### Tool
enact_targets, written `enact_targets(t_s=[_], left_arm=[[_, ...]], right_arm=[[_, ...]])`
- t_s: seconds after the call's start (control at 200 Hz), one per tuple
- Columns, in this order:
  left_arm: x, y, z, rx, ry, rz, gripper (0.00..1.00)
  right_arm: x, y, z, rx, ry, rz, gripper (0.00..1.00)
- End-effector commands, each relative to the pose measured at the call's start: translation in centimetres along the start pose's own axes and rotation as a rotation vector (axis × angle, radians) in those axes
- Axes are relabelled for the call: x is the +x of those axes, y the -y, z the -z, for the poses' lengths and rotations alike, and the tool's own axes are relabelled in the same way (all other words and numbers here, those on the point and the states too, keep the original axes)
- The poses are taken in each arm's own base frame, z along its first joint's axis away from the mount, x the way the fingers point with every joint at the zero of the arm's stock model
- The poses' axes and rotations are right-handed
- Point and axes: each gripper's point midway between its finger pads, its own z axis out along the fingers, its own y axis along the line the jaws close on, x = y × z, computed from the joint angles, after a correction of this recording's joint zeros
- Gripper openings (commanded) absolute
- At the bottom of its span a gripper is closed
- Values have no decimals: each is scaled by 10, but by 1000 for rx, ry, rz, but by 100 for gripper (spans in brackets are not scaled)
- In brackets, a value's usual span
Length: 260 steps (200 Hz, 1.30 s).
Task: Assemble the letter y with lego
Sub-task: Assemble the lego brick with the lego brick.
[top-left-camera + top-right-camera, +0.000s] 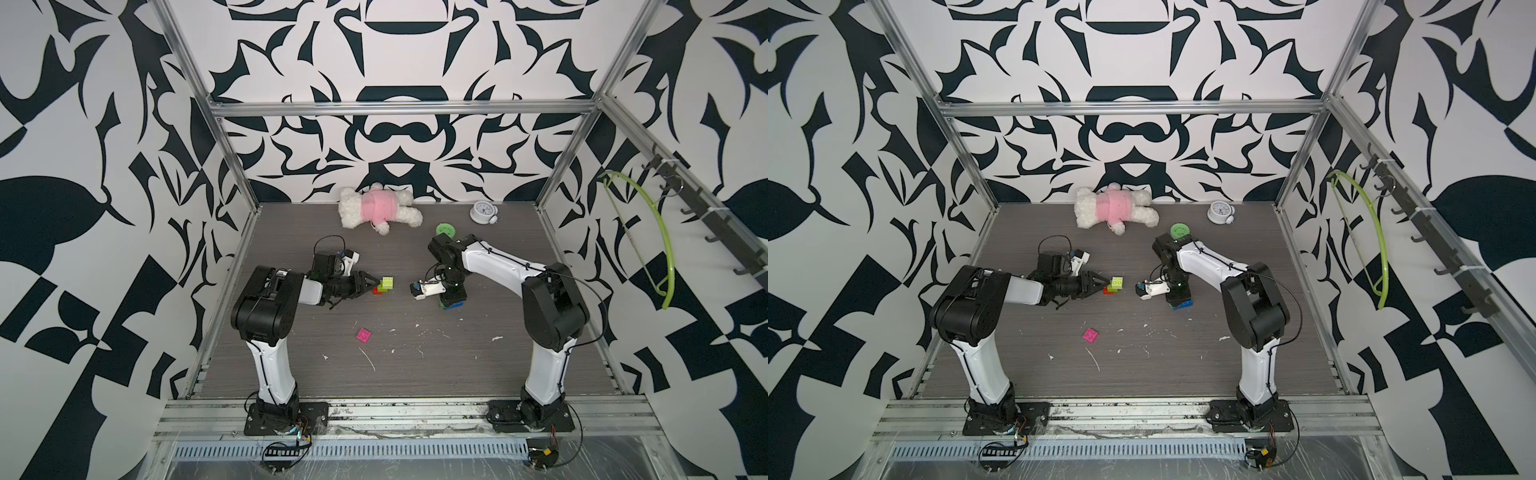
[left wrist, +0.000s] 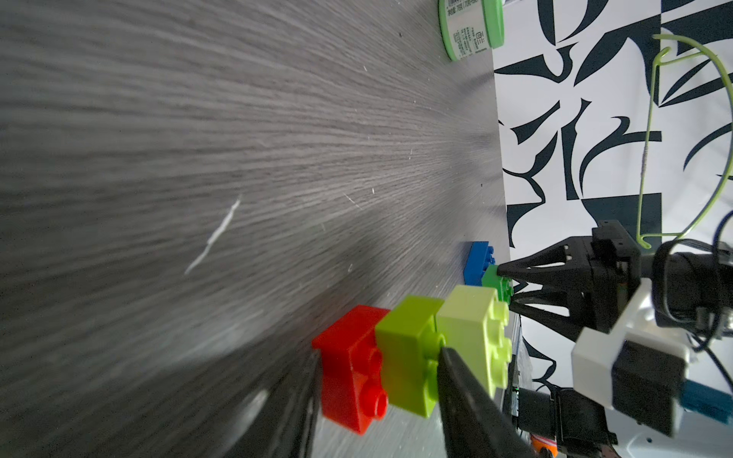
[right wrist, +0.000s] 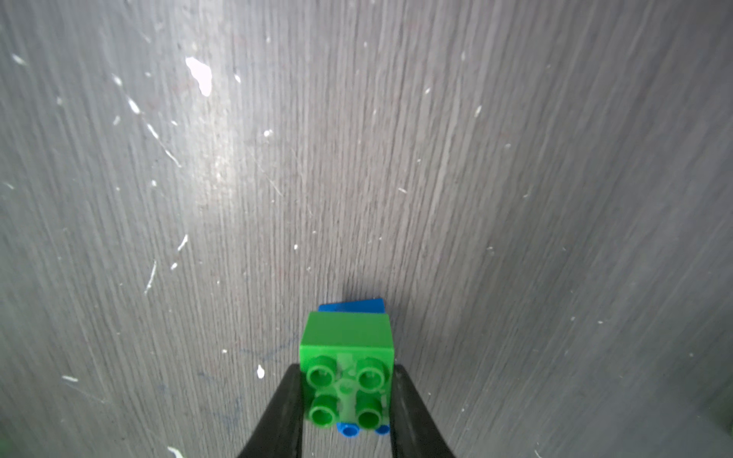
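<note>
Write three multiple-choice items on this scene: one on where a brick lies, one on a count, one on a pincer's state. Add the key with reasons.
1. Where does the pink brick lie?
A. Against the plush toy.
B. Alone on the table, apart from the other bricks.
C. Inside the jar.

2. How many bricks make up the stack at the left pincer?
A. Two.
B. Five.
C. Three.

3. The right pincer is:
A. shut on the green brick.
B. open above the table.
C. shut on the clock.

Key:
1 B: both top views show it by itself, nearer the front edge.
2 C: red, lime and pale yellow-green bricks are joined in the left wrist view.
3 A: it clamps the green brick, which sits on the blue brick.
</note>
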Motion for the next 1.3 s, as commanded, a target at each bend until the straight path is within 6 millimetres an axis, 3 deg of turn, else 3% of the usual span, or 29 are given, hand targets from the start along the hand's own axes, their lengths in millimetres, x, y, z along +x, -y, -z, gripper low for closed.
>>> enact_targets(t_s=[0.0,0.515,0.8,1.08,1.295], left_arm=[[67,-75,2,-269,-141,226,51],[66,-75,2,-270,-141,226,51],[67,-76,1,-270,-143,230,51],[67,-76,1,-270,-144,230,51],[67,-76,1,-270,-144,229,51]], right_arm=[[16,-18,-22,-90,14,-39,0],[26,-16,-43,-144,100,-77,0],[32,-29,-33,-152,188,42,0],[22,-21,-20,-127,275,50,0],[23,3,-26,-54,282,-150,0]])
